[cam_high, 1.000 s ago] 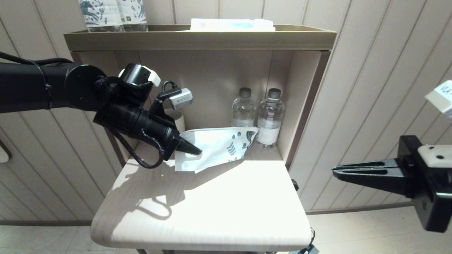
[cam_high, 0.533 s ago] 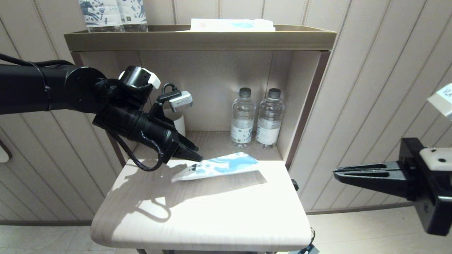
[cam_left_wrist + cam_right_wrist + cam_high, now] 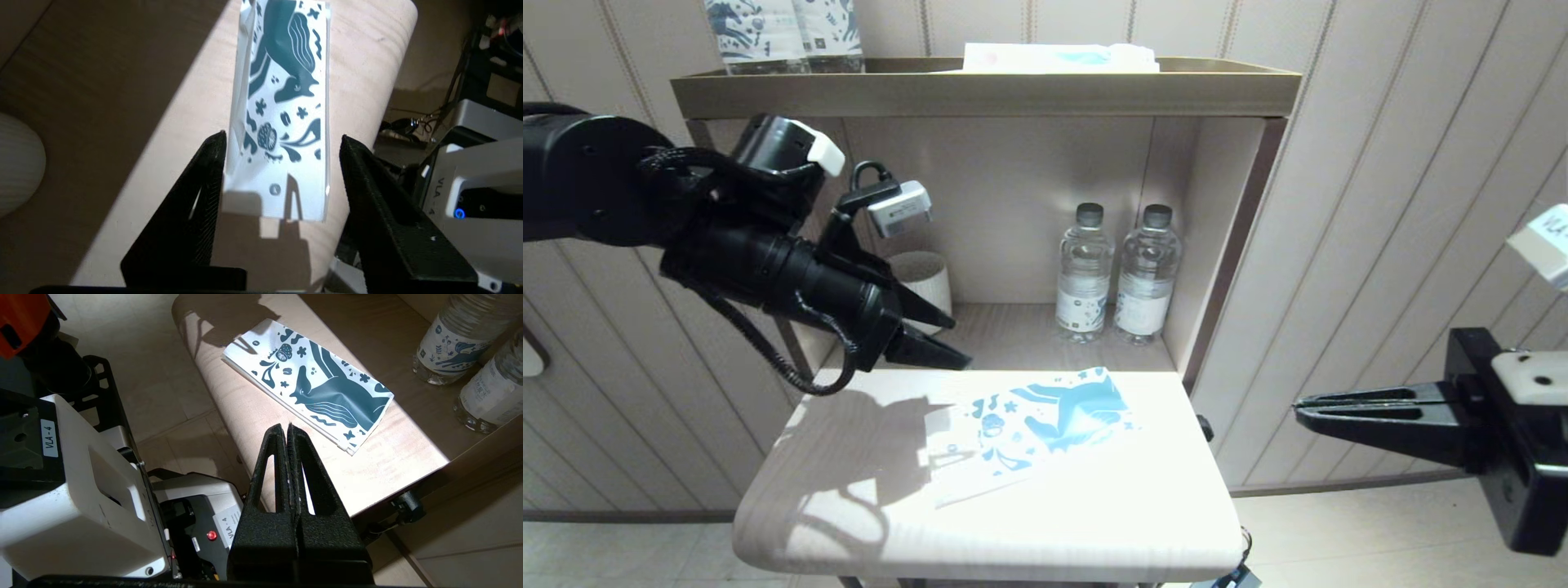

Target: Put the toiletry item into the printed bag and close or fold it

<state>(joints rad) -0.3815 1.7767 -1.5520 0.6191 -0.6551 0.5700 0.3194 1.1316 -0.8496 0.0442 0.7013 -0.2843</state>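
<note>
The printed bag [image 3: 1045,420] lies flat on the pale table top [image 3: 1094,523], its whale and flower print facing up. It also shows in the left wrist view [image 3: 286,102] and the right wrist view [image 3: 314,388]. My left gripper [image 3: 960,343] hovers open above the table, just behind and left of the bag's plain end, touching nothing. From its wrist camera the left gripper [image 3: 282,139] has its jaws spread wide, with the bag below them. Off the table's right side, my right gripper [image 3: 1298,404] hangs shut and empty [image 3: 288,428]. The toothbrush is not in view.
Two water bottles [image 3: 1085,273] [image 3: 1147,273] and a white ribbed cup [image 3: 923,282] stand in the niche behind the table. A shelf tray [image 3: 980,90] above carries blue-patterned packs [image 3: 784,33]. The robot's base [image 3: 81,477] sits below the table's front edge.
The left gripper let go of the bag, opened, and drew back up and to the left. The bag dropped and now lies flat on the table. The right arm barely moved.
</note>
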